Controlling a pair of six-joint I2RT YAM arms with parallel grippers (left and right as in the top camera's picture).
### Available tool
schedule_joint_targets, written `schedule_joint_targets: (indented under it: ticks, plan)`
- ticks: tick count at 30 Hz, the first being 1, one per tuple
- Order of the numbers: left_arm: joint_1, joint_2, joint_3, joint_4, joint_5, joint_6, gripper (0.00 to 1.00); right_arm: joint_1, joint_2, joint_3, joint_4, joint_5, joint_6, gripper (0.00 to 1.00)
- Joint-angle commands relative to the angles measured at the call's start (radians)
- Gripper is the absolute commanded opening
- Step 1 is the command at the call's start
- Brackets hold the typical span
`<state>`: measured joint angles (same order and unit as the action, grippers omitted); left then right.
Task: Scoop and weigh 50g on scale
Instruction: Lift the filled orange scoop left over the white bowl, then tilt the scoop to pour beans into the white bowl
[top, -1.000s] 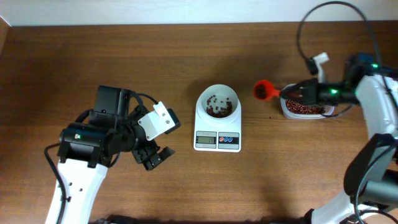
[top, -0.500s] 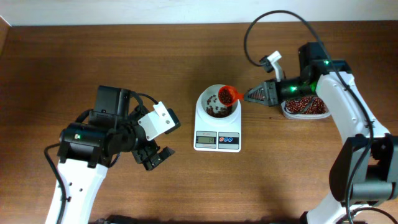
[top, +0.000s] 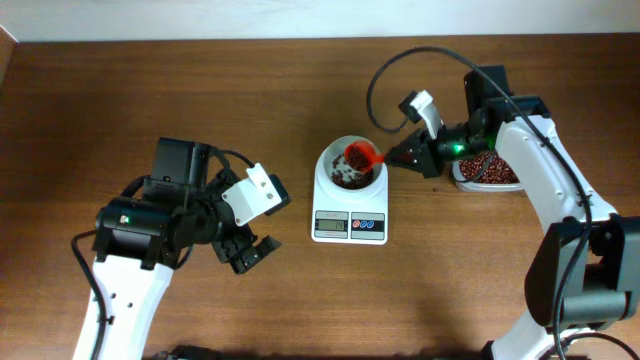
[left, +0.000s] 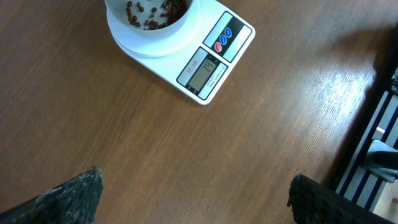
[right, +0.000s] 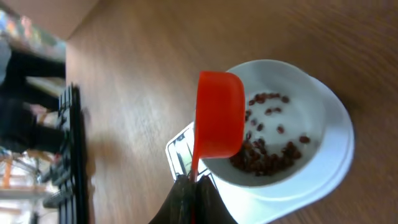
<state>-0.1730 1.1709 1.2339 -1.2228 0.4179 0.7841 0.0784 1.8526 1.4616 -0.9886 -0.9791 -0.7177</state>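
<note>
The white scale (top: 349, 225) stands mid-table with a round white bowl (top: 349, 166) on it, red beans lying in the bowl (right: 273, 109). My right gripper (top: 408, 156) is shut on the handle of a red scoop (top: 362, 155), whose cup hangs over the bowl's right half. In the right wrist view the red scoop (right: 217, 118) is tipped on its side above the beans. My left gripper (top: 252, 254) rests open over bare wood left of the scale, nothing between its fingers (left: 68, 199). The scale's display (left: 202, 65) shows in the left wrist view.
A clear tub of red beans (top: 487, 172) sits right of the scale, partly under my right arm. A cable loops above the right arm. The table's far edge meets a white wall.
My right gripper has carried the red scoop left from the tub, over the bowl, and turned it on its side. The left arm has stayed still.
</note>
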Motion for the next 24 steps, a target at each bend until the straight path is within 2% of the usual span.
schedule_joint_targets:
  ticks: [1, 13, 16, 19, 20, 22, 23, 24]
  plan:
    - [-0.003, -0.003, -0.006, -0.001, 0.004, -0.012, 0.99, 0.006, 0.006, -0.006, 0.001, -0.05, -0.212, 0.04]
    - [-0.003, -0.003, -0.006, -0.001, 0.004, -0.012, 0.99, 0.006, 0.006, -0.006, 0.056, 0.025, -0.18, 0.04]
    - [-0.003, -0.003, -0.006, -0.001, 0.004, -0.012, 0.99, 0.006, 0.006, -0.006, 0.031, 0.028, -0.22, 0.04]
    - [-0.003, -0.003, -0.006, -0.001, 0.004, -0.012, 0.99, 0.006, 0.006, -0.006, 0.092, 0.089, -0.082, 0.04]
    - [-0.003, -0.003, -0.006, -0.001, 0.004, -0.012, 0.99, 0.008, 0.006, -0.006, 0.08, 0.058, -0.072, 0.04]
    - [-0.003, -0.003, -0.006, -0.001, 0.004, -0.012, 0.99, 0.008, 0.006, -0.006, 0.063, 0.041, -0.142, 0.04]
    - [-0.003, -0.003, -0.006, -0.001, 0.004, -0.012, 0.99, 0.007, 0.006, -0.006, 0.085, 0.071, -0.137, 0.04]
    - [-0.003, -0.003, -0.006, -0.002, 0.004, -0.012, 0.99, 0.007, 0.006, -0.006, 0.118, 0.121, -0.061, 0.04]
